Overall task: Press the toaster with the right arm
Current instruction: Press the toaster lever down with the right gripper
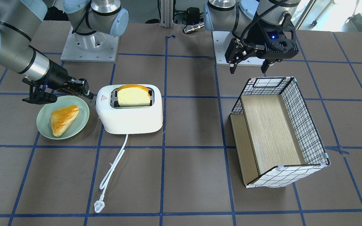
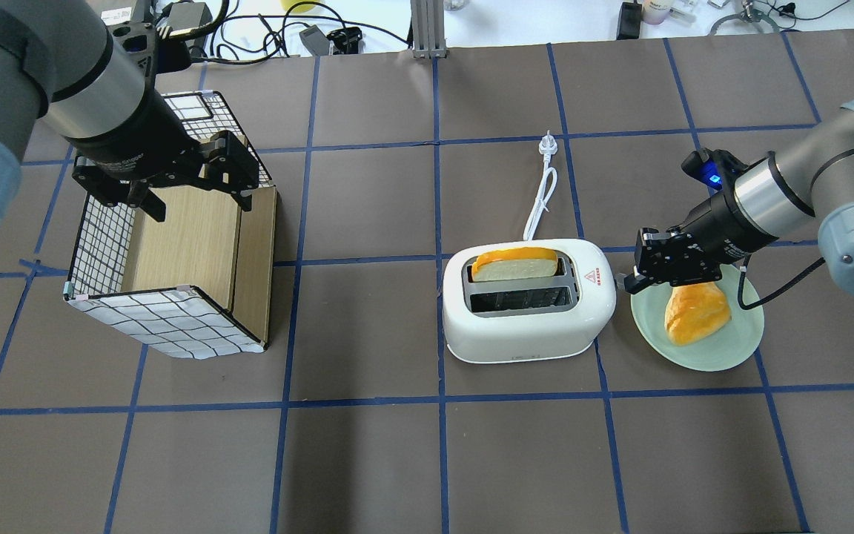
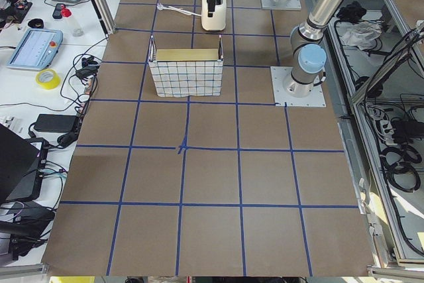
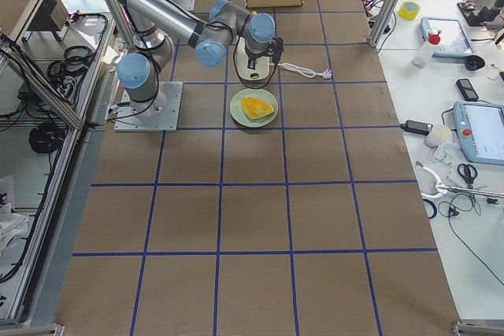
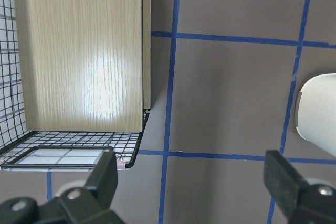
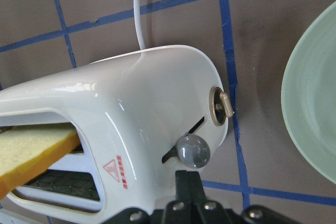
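Observation:
The white toaster (image 1: 130, 117) (image 2: 523, 326) stands mid-table with a slice of bread (image 1: 134, 95) upright in one slot. Its cord runs to a plug (image 1: 99, 206). My right gripper (image 1: 90, 94) (image 2: 626, 283) is shut and empty, with its tip at the toaster's end by the red triangle mark. In the right wrist view the joined fingertips (image 6: 188, 179) sit right against the grey lever knob (image 6: 193, 150); I cannot tell whether they touch it. My left gripper (image 1: 248, 70) (image 2: 199, 208) (image 5: 191, 182) is open and empty above the wire basket.
A green plate (image 1: 46, 125) (image 2: 738, 345) with a triangular pastry (image 1: 63, 119) lies beside the toaster, under my right wrist. A wire basket with wooden shelves (image 1: 272, 131) (image 2: 175, 252) lies on its side under my left gripper.

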Controlling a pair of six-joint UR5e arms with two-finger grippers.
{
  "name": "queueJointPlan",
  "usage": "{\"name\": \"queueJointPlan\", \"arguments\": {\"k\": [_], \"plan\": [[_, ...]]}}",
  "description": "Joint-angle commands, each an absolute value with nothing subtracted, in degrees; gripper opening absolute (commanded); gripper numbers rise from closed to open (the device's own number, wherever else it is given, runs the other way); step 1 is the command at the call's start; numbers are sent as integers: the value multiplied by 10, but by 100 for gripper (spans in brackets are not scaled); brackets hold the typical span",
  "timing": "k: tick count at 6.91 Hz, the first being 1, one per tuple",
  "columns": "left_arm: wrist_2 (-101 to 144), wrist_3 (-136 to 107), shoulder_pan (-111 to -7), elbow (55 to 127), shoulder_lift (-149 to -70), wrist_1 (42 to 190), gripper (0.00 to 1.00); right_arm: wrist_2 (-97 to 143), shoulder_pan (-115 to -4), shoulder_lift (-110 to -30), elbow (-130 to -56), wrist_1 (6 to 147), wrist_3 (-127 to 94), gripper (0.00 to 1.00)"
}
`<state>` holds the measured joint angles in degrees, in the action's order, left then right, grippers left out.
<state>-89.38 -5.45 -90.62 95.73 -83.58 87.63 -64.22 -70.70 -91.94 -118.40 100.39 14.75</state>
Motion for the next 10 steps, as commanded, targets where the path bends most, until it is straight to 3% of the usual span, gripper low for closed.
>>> {"name": "queueJointPlan", "arguments": {"k": [1, 10], "plan": [[-893, -54, -906, 958, -836, 876, 100, -637, -707, -908, -1188, 1006, 149, 0], [-894, -54, -906, 958, -836, 876, 100, -637, -707, -872, -1194, 1031, 158, 0]]}}
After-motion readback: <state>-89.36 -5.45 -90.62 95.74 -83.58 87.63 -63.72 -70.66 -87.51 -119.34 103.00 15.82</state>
